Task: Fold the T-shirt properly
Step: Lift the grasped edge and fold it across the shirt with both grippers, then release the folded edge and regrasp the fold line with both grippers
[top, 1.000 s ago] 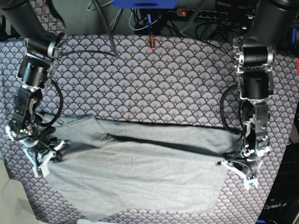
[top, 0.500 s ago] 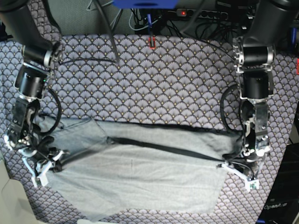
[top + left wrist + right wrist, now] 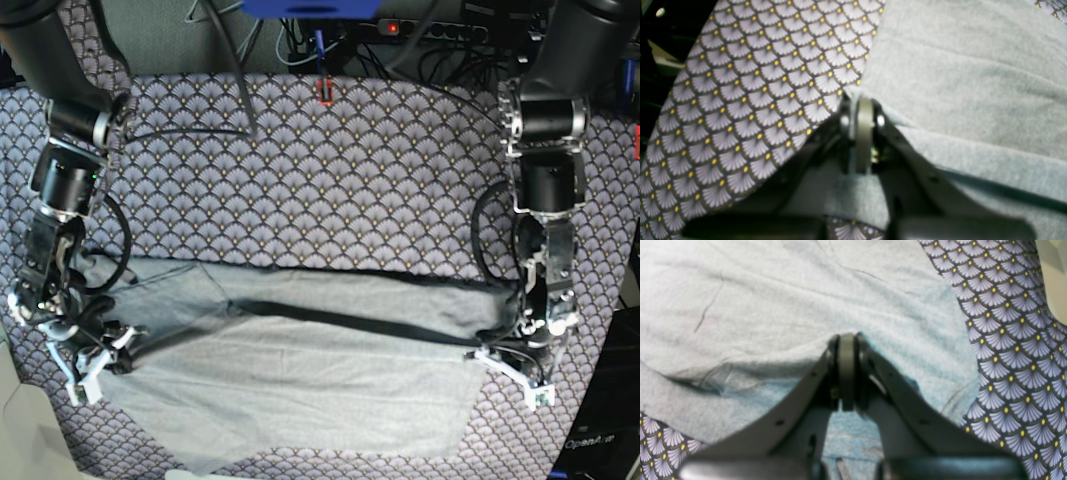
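The light grey T-shirt (image 3: 300,380) lies spread across the near half of the table, with a dark fold line running across its upper part. My right gripper (image 3: 112,350) is at the shirt's left end, and in its wrist view the gripper (image 3: 846,337) is shut on a raised pinch of the T-shirt (image 3: 773,290). My left gripper (image 3: 497,357) is at the shirt's right end. In the left wrist view that gripper (image 3: 863,100) is shut on the edge of the T-shirt (image 3: 957,66), right where the fabric meets the patterned cloth.
A purple-grey scallop-patterned cloth (image 3: 330,190) covers the table under the shirt and shows beside it in both wrist views (image 3: 756,100) (image 3: 1007,340). Cables and a power strip (image 3: 440,30) run along the back edge, with a small red clip (image 3: 324,92) there.
My right gripper has drawn the shirt's left end outward and toward the front, stretching the fabric flatter and straightening the fold line. The left gripper has barely moved.
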`<state>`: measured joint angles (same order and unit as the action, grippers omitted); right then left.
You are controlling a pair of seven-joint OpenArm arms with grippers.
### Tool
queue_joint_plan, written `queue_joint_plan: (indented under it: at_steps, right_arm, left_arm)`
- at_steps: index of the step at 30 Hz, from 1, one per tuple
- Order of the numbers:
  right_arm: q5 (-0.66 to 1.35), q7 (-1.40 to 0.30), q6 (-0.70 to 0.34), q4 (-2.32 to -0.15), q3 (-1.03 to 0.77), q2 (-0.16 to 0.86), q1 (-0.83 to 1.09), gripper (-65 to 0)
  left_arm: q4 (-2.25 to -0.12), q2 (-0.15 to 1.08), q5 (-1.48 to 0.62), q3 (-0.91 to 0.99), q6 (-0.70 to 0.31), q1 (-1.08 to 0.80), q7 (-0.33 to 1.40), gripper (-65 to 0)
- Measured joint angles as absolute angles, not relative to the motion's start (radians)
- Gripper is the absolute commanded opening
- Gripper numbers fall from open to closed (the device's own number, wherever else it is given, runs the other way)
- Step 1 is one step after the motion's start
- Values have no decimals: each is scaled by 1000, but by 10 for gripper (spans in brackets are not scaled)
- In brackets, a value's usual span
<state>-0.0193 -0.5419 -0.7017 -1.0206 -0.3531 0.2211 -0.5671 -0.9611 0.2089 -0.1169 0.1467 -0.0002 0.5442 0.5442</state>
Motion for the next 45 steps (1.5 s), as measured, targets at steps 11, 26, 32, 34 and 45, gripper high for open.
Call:
queue_joint_plan:
  at_steps: [11,26,32,34,45]
  right_arm:
    - [-117,-508,-702,-905,-361,215,-598,-559]
    - [-128,-511,-702,-905,-355,236,-591,-356]
    - [-154,-503,-696,-948,-366,283,-459,-353]
    - [-159,-496,-699,-960,-367,282,-430,-335]
    - [-160,-486,-699,-1184,-468,255,-262,-214]
  left_arm:
    - [-961,199,-117,149,0,543,542,-530]
    - [-1035,200,-119,150,0,493,547,-325]
    - [-1113,204,-120,151,3,340,552,-325]
    - [-1116,202,-119,151,3,326,551,-325]
    - [-1259,199,-123,153,3,160,559,-322]
